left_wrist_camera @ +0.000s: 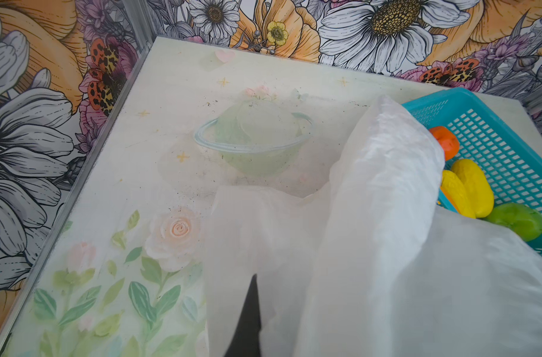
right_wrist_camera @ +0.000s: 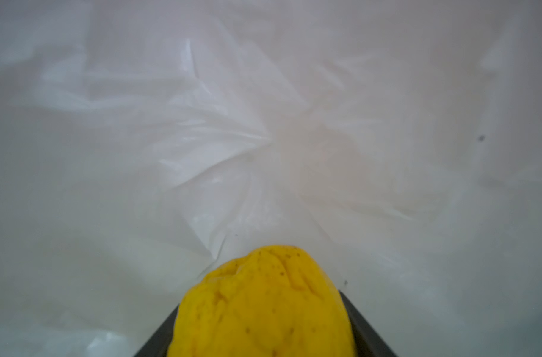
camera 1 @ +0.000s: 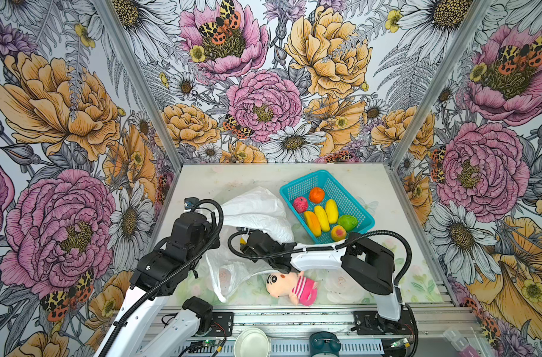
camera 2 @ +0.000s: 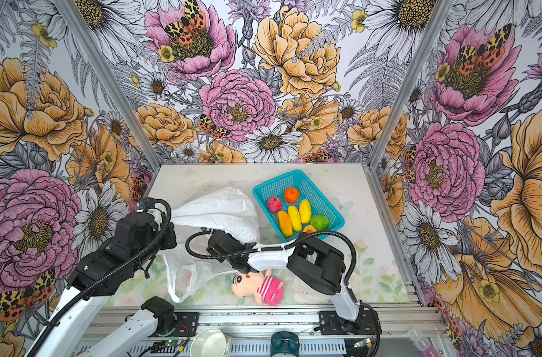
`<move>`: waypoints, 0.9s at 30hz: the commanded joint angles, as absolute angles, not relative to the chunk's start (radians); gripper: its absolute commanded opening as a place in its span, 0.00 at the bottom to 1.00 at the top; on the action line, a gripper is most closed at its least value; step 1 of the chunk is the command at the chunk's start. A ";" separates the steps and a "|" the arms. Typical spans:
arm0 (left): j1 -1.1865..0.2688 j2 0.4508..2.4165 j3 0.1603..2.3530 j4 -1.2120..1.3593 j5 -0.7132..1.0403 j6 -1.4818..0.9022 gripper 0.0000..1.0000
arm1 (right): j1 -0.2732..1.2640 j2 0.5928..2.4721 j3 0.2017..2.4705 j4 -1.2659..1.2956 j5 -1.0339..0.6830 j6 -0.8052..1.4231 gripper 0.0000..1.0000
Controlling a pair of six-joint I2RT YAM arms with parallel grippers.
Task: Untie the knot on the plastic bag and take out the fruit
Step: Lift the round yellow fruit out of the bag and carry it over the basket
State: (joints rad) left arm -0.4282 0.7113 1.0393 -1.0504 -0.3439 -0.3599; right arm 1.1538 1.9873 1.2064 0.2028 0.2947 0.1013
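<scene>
Knot: none visible; the plastic bag [camera 1: 254, 210] lies open, left of centre on the surface [camera 1: 217, 179], with one handle loop [camera 1: 220, 278] slack at the near side. Untying looks done.

Fruit: seven fruits [camera 1: 322, 216] sit in the teal basket [camera 1: 297, 185] at far right: orange, pink-red, green, three long yellow-orange, one blushed yellow.

Right tool [right_wrist_camera: 260, 321]: reaches inside the bag and grasps a yellow fruit [right_wrist_camera: 263, 293] between its jaws, white plastic on all sides.

Left tool [left_wrist_camera: 245, 318]: clenched, apparently on a fold of the bag at its left edge, holding the mouth up. The plastic drapes over it, so the contact itself is not clear.

Plush doll [camera 1: 290, 286]: near edge, outside the bag, untouched.

Left to do, by my reading: draw the yellow fruit out of the bag. No other fruit shows in the bag.
</scene>
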 commanded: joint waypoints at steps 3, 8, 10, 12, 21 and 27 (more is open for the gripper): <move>-0.399 0.718 1.034 -1.033 -0.372 -0.373 0.00 | 1.187 1.876 1.101 0.410 0.129 0.042 0.20; -0.368 0.732 1.034 -1.034 -0.370 -0.371 0.00 | 1.206 1.773 1.010 0.479 0.024 0.046 0.20; -0.355 0.741 1.035 -1.034 -0.369 -0.370 0.00 | 1.213 1.729 0.976 0.499 -0.008 0.049 0.20; -0.345 0.748 1.036 -1.034 -0.367 -0.368 0.00 | 1.220 1.690 0.945 0.517 -0.027 0.049 0.20; -0.289 0.754 1.035 -1.033 -0.361 -0.368 0.00 | 1.227 1.481 0.816 0.544 -0.040 0.072 0.20; -0.161 0.794 1.040 -1.024 -0.305 -0.350 0.00 | 1.209 1.304 0.700 0.582 0.040 0.090 0.18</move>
State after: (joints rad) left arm -0.2016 0.7780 1.0393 -1.0500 -0.3412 -0.3592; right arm 1.2201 1.3621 0.7307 0.5259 -0.0040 0.0666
